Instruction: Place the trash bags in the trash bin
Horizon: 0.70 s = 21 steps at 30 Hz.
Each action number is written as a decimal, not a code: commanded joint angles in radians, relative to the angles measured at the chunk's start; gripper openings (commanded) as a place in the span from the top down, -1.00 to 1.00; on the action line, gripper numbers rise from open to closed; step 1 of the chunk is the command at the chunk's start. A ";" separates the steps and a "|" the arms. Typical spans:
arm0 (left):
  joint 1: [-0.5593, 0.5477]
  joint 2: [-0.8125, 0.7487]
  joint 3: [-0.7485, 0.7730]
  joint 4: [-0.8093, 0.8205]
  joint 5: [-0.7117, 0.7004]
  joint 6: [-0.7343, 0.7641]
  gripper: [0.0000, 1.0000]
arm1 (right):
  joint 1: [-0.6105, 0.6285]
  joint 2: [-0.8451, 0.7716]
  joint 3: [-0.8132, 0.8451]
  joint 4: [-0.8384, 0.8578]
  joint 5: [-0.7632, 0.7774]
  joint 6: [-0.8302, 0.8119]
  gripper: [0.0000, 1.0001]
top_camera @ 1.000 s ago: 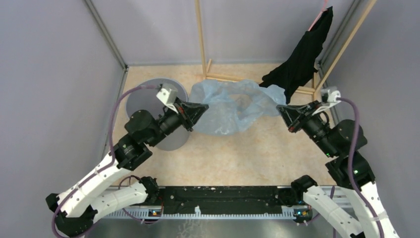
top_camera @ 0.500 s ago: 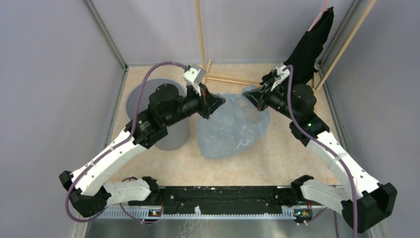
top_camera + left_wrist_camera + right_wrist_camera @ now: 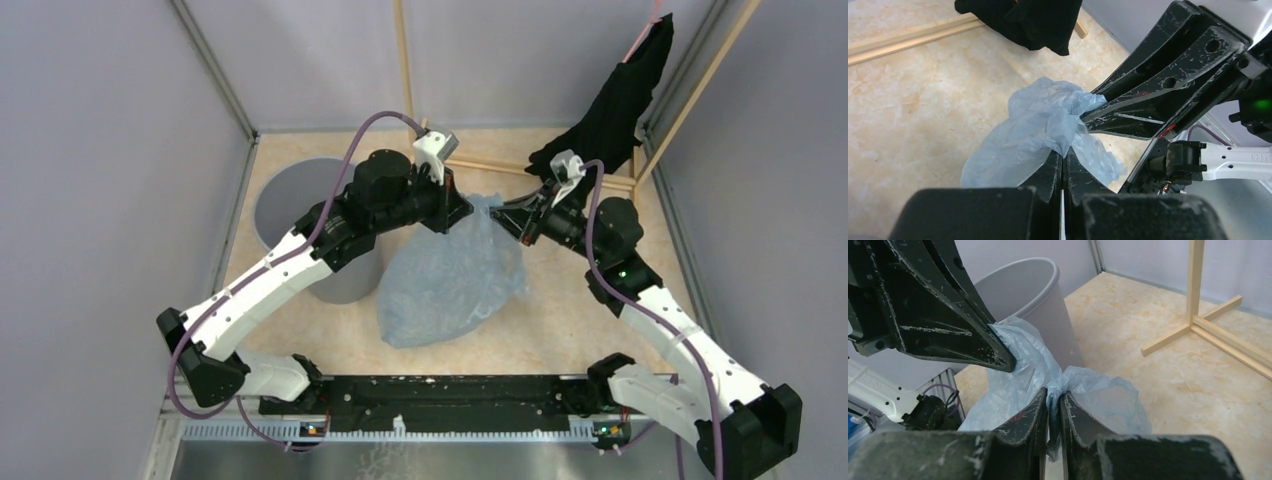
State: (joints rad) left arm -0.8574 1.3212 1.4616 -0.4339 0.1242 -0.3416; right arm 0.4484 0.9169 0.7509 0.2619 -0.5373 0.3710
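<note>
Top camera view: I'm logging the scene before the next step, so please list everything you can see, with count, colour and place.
trash bag: one, translucent pale blue, hanging between the two grippers, right of the bin
trash bin: one, grey, upright at the table's left side
black garment: one, black, draped on the rack at the far right
wooden rack: one, light wood, along the table's far side
table: one, beige marbled, under everything
left gripper: one, black, pinched shut on the bag's top edge
right gripper: one, black, pinching the same edge, facing the left one
</note>
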 commanded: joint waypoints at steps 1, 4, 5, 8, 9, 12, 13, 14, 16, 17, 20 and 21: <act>0.000 0.002 -0.003 0.011 0.028 -0.005 1.00 | -0.005 -0.044 0.029 0.004 0.019 -0.011 0.72; -0.001 -0.008 -0.018 -0.013 0.024 -0.005 1.00 | -0.005 -0.040 0.028 0.024 -0.029 0.004 0.70; 0.000 -0.012 -0.025 -0.016 0.018 -0.007 1.00 | -0.005 -0.032 0.026 0.047 -0.059 0.019 0.67; 0.000 -0.028 -0.038 -0.016 0.008 -0.013 1.00 | -0.005 -0.012 0.000 0.141 -0.123 0.055 0.48; 0.000 -0.033 -0.043 -0.010 0.005 -0.015 1.00 | -0.005 -0.009 -0.004 0.149 -0.122 0.051 0.35; 0.000 -0.051 -0.070 0.011 0.000 -0.027 1.00 | 0.006 -0.007 -0.003 0.139 -0.126 0.030 0.02; 0.000 -0.055 -0.073 0.015 0.001 -0.030 1.00 | 0.014 -0.005 0.000 0.134 -0.115 0.028 -0.02; 0.000 -0.055 -0.072 0.017 0.005 -0.031 1.00 | 0.023 -0.004 0.005 0.125 -0.107 0.022 -0.08; -0.001 -0.053 -0.066 0.016 0.012 -0.033 1.00 | 0.046 -0.003 0.015 0.099 -0.067 -0.005 -0.22; 0.000 -0.054 -0.061 0.017 0.015 -0.033 1.00 | 0.062 -0.001 0.017 0.081 -0.044 -0.026 -0.34; -0.001 -0.058 -0.053 0.017 0.016 -0.033 1.00 | 0.105 0.019 0.034 0.020 0.018 -0.098 -0.50; -0.001 -0.059 -0.050 0.017 0.016 -0.033 1.00 | 0.116 0.032 0.044 0.003 0.032 -0.115 -0.52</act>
State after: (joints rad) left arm -0.8574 1.2957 1.3911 -0.4480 0.1345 -0.3660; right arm 0.5190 0.9192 0.7467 0.3096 -0.5777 0.3580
